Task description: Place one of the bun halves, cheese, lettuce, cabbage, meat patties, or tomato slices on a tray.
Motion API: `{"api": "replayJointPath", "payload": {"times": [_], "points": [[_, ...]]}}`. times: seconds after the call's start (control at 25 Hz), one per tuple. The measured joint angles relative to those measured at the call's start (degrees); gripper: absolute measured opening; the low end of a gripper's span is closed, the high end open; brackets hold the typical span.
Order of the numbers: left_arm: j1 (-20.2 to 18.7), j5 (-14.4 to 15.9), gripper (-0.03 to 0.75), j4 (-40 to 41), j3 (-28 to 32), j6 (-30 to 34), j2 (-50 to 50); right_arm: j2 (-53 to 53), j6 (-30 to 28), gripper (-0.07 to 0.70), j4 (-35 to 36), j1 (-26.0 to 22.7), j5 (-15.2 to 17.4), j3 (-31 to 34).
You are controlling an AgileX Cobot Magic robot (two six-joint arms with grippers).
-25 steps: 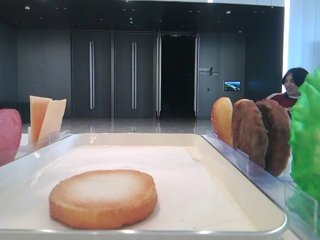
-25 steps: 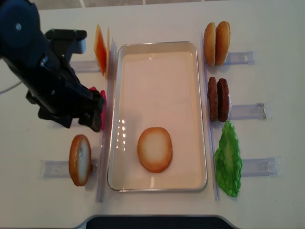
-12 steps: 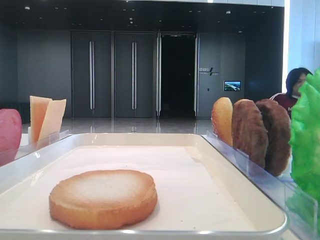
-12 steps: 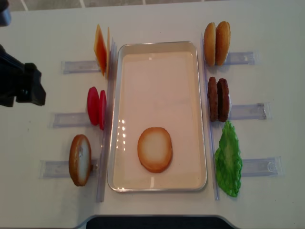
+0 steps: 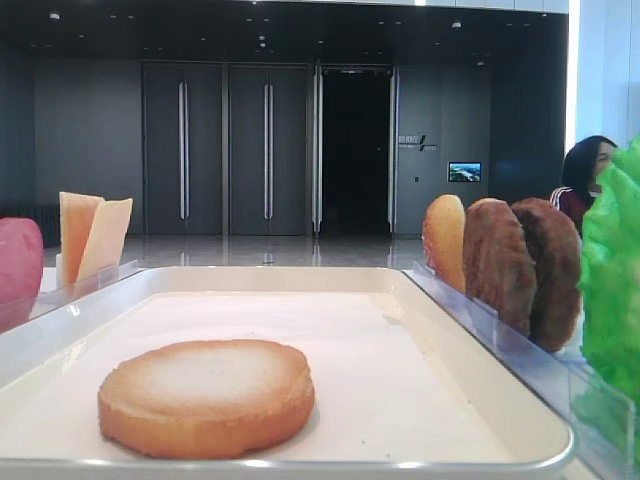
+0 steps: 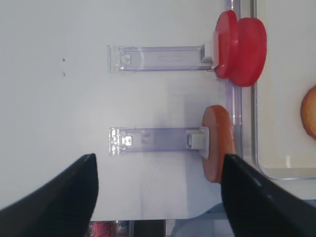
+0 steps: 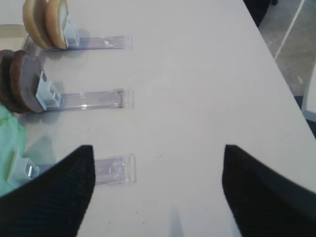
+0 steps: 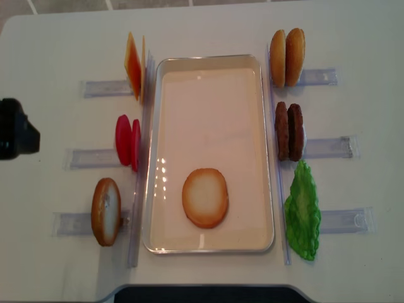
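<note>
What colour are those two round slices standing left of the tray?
Bright pinkish-red, the tomato slices; the overhead view shows them best.

A large public lobby or exhibition hall, set up as a demo station: behind the white bench (image 8: 208, 28) stand tall dark double doors (image 5: 225, 150), a polished reflective floor, recessed ceiling lights and a small wall screen (image 5: 464, 172). A bystander (image 5: 588, 175) looks on (at the far right edge).
</note>
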Motion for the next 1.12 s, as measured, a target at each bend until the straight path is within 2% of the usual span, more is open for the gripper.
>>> {"api": "replayJointPath", "payload": {"times": [0.44,0.76,0.96,1.12], "points": [[0.0,0.7,0.557,-2.8,12.0,2.4,-27.0,0.0,0.0,0.538,0.0,0.0,0.0,0.0],[0.0,1.1,0.554,-2.8,19.9,5.5,-38.3,0.0,0.0,0.538,0.0,0.0,0.0,0.0],[0.0,-1.1,0.550,-2.7,23.1,7.0,-46.5,0.0,0.0,0.538,0.0,0.0,0.0,0.0],[0.0,-1.4,0.547,-2.4,25.4,7.2,-53.1,0.0,0.0,0.538,0.0,0.0,0.0,0.0]]}}
